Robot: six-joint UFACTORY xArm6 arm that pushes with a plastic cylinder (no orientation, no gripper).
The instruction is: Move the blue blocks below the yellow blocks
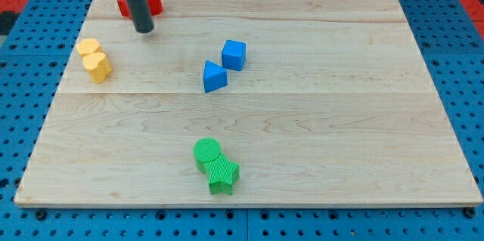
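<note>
Wooden board (pixel 318 143): red block (pixel 155 1) behind my tip (pixel 144 29).

My tip (pixel 143 29) sits near view's top-left on the wooden board (pixel 340 120), just below-right of the red block (pixel 153 1). Two yellow blocks (pixel 94 60), touching, lie below-left of tip. Blue cube (pixel 234 54) and blue wedge (pixel 214 76) sit right of tip, close together. Green cylinder (pixel 206 152) and green star (pixel 223 174), touching, far below.

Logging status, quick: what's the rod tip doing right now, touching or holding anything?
My tip: holds nothing, no gripper. It sits just below the red block, apparently not touching it.
</note>
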